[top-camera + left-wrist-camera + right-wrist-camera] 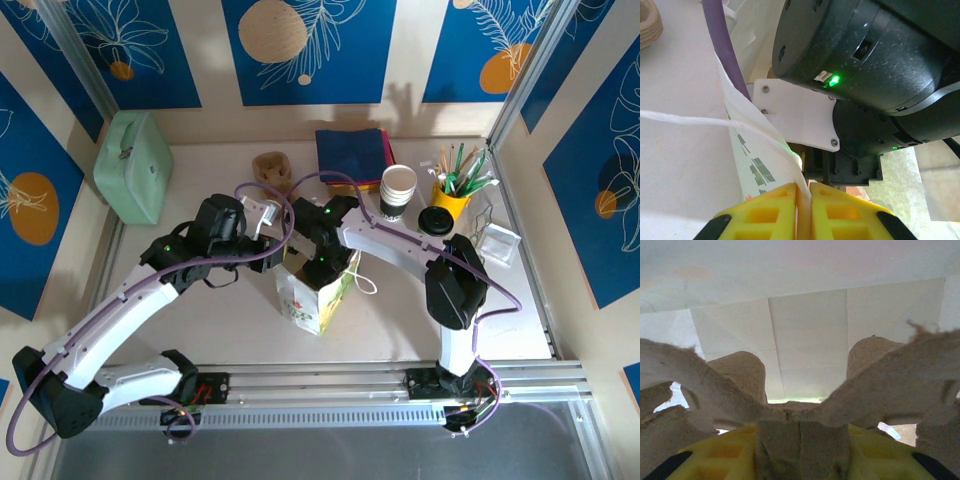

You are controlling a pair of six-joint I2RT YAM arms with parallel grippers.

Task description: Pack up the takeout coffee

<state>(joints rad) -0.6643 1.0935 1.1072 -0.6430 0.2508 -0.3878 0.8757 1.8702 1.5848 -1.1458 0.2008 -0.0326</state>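
Our left pincer (802, 196) is clamped shut on the white rim of the paper bag (312, 298), which stands in the middle of the table (200, 325). Our right pincer (801, 452) grips the centre rib of a pulp cup carrier (805, 412) (white bag walls all around it). The takeout coffee (435, 221) stands on the table at about two o'clock from the bag, just beside the yellow straw holder (452, 203), with the stack of white cups (398, 186) at its ten o'clock.

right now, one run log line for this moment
left gripper: shut on paper bag rim | right gripper: shut on pulp carrier, down inside the bag | bag: standing on table
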